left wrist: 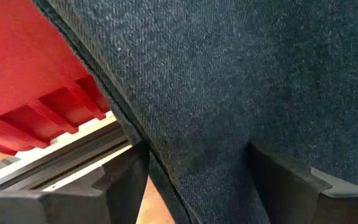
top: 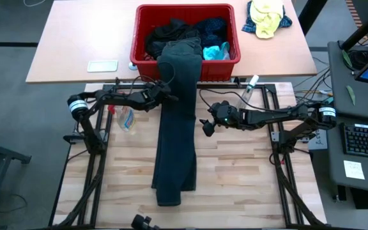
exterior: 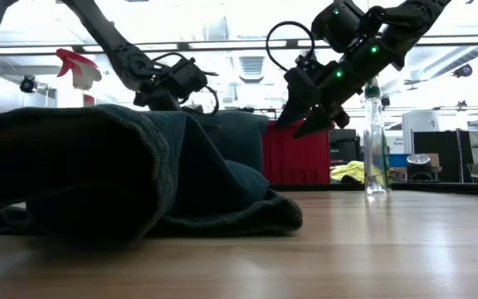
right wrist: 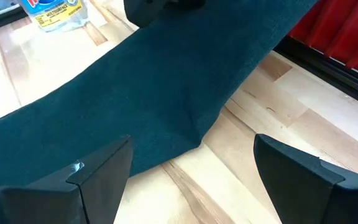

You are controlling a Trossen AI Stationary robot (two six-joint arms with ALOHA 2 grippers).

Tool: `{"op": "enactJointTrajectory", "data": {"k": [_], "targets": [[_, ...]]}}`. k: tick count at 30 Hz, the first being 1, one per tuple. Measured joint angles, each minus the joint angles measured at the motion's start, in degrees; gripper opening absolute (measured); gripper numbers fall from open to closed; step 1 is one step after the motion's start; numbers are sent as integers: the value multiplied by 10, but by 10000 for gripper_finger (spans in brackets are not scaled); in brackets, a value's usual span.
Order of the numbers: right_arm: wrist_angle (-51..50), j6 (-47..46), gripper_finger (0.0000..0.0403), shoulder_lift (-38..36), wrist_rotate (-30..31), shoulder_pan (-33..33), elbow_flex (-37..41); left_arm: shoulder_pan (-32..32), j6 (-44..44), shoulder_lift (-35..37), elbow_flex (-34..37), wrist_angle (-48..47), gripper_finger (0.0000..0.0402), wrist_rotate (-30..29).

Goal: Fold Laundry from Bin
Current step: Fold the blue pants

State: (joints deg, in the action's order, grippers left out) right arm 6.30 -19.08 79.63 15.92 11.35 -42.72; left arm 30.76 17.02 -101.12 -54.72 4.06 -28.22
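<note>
A long dark blue-grey garment [top: 174,134] hangs by its upper end over the near rim of the red bin [top: 184,9]. The rest of it lies in a strip down the wooden table toward the near edge. More laundry, black, navy and turquoise, fills the bin. My left gripper [top: 171,94] is at the garment's left edge just below the bin, open, with the cloth [left wrist: 229,81] between its fingers. My right gripper [top: 206,124] hovers open above the table, to the right of the garment [right wrist: 135,93], with nothing between its fingers. My left gripper straddles the garment's left edge [left wrist: 160,162] where it slopes down from the bin. It comes from the table's left and slants downward. One finger [left wrist: 120,183] is past the edge, the other [left wrist: 291,180] over the cloth. Whether either touches the cloth I cannot tell.
A spray bottle [top: 125,118] stands on the table to the left of the garment. A small clear bottle [top: 251,83] stands at the far right. On the far table lie a yellow-and-blue cloth bundle [top: 267,18] and a flat white object [top: 102,65]. Bare wood shows on both sides of the garment.
</note>
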Motion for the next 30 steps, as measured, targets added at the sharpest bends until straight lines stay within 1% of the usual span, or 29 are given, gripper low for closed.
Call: {"op": "enactJointTrajectory", "data": {"k": [2, 6, 13, 22, 27, 30], "targets": [[0, -7, 322, 0, -1, 4, 0, 0, 0, -3, 0, 4, 251, -2], [1, -37, 315, 0, -23, 25, 0, 2, -5, -6, 0, 5, 251, -2], [14, -36, 297, 6, -24, 40, 0, 14, -20, -7, 0, 21, 251, 2], [30, -35, 298, 29, -24, 40, 0, 40, -20, -7, 0, 64, 251, 37], [30, -35, 299, 31, -24, 40, 0, 49, -16, -7, 0, 64, 251, 36], [30, -34, 299, 31, -25, 40, 0, 49, -8, -7, 0, 64, 251, 16]]}}
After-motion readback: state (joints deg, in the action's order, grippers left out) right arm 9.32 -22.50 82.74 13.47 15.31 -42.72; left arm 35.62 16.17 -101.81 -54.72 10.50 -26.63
